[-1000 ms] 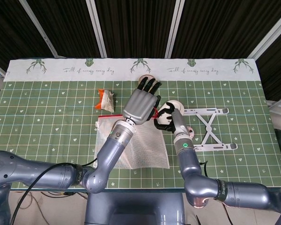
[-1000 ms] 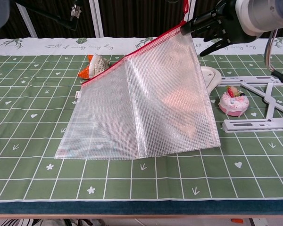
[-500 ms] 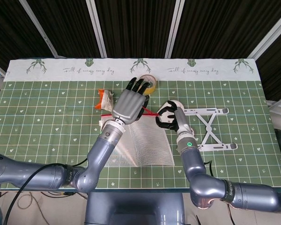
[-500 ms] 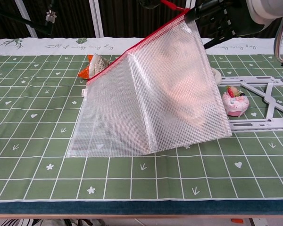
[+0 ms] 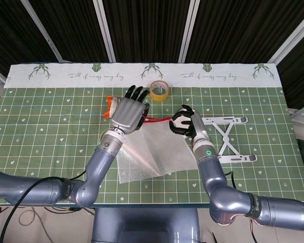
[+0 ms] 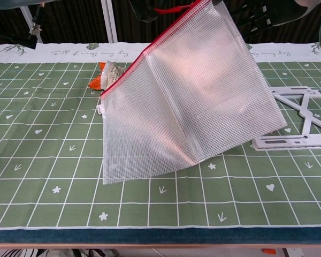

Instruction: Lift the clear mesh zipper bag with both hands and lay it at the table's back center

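The clear mesh zipper bag (image 6: 187,101) hangs tilted, its red zipper edge (image 6: 150,48) rising to the upper right. My right hand (image 5: 183,122) pinches that edge at the bag's right top corner; in the chest view it shows as dark fingers (image 6: 257,13) at the top. My left hand (image 5: 127,112) hovers over the zipper's left part with fingers stretched out, back to the camera, and the bag's red pull cord in its grip. The bag (image 5: 152,154) is seen below both hands in the head view. Its lower left corner (image 6: 105,181) is down at the cloth.
An orange snack packet (image 5: 110,106) lies just left of my left hand. A yellow tape roll (image 5: 159,91) sits behind the bag at back center. A white folding stand (image 5: 228,139) lies to the right. The green grid cloth (image 6: 43,160) covers the table.
My right hand has carried the bag's right corner higher. My left hand slid left toward the snack packet, uncovering the tape roll.
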